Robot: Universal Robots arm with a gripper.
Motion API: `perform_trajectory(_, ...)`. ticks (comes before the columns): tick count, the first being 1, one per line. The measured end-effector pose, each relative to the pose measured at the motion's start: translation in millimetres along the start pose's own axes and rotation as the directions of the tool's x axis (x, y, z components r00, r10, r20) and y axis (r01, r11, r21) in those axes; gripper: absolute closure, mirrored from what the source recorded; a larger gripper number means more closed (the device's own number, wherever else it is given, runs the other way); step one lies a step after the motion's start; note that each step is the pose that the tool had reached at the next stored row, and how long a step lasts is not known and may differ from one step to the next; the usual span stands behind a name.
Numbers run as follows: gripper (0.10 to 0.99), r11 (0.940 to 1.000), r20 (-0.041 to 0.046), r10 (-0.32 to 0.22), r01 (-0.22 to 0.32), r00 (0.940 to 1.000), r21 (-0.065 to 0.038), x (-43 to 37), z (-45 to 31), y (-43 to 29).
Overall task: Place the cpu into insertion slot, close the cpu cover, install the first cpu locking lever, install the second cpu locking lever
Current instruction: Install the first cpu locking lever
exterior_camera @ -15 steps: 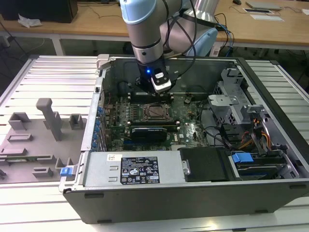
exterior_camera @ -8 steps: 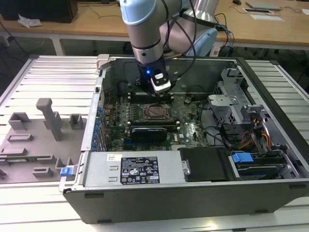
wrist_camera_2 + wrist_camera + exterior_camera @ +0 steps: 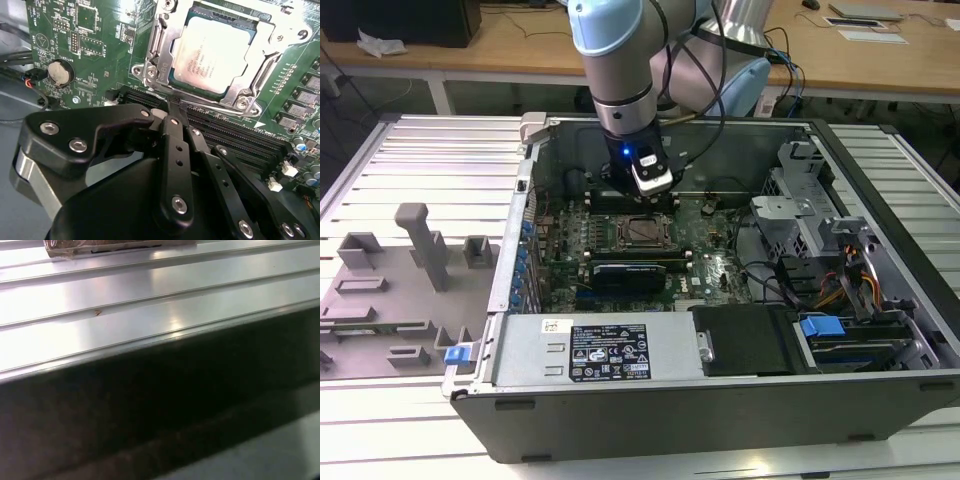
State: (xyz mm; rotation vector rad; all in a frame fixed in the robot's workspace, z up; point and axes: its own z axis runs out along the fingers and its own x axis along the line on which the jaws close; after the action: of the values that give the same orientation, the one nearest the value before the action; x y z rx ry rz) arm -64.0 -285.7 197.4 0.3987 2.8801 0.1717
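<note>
Noting gripper point(image 3: 652, 190) at exterior-view 12 o'clock of seated cpu point(image 3: 642, 231); your jaws seem pressed together to nudge the lever point(image 3: 215, 106).

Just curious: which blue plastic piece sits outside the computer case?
The blue clip on the grey tray, exterior view's left; the blue tab lies inside.

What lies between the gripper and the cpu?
In the second wrist view, the near edge of the cpu cover and a thin silver lever rod lie between the gripper and the cpu.
</note>
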Motion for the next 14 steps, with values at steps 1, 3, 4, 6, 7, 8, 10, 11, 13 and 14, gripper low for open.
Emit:
perform_trajectory(1, 0.98, 1.0, 0.0002, 0.001, -0.001, 1.0, 0.001, 0.1, 0.4, -0.1)
perform_trajectory(3, 0.98, 1.0, 0.0002, 0.002, -0.002, 1.0, 0.002, 0.2, 0.7, -0.2)
perform_trajectory(4, 0.98, 1.0, 0.0003, 0.002, -0.002, 1.0, 0.002, 0.2, 0.7, -0.2)
perform_trajectory(6, 0.98, 1.0, 0.0008, 0.002, -0.002, 1.0, 0.001, -0.4, -1.5, 0.3)
perform_trajectory(7, 0.98, 1.0, 0.0006, 0.002, -0.002, 1.0, 0.001, -0.8, -3.7, 0.6)
perform_trajectory(8, 0.98, 1.0, 0.0005, 0.002, -0.002, 1.0, 0.001, -1.1, -5.4, 0.8)
perform_trajectory(10, 0.98, 1.0, 0.0005, 0.002, -0.002, 1.0, 0.001, -1.9, -8.7, 1.3)
perform_trajectory(11, 0.98, 1.0, 0.0005, 0.003, -0.003, 1.0, 0.001, -2.0, -9.5, 1.4)
perform_trajectory(13, 0.98, 1.0, 0.0007, 0.004, -0.004, 1.0, 0.001, -2.1, -9.5, 1.4)
perform_trajectory(14, 0.98, 1.0, 0.0011, 0.006, -0.006, 1.0, 0.002, -2.0, -9.5, 1.6)
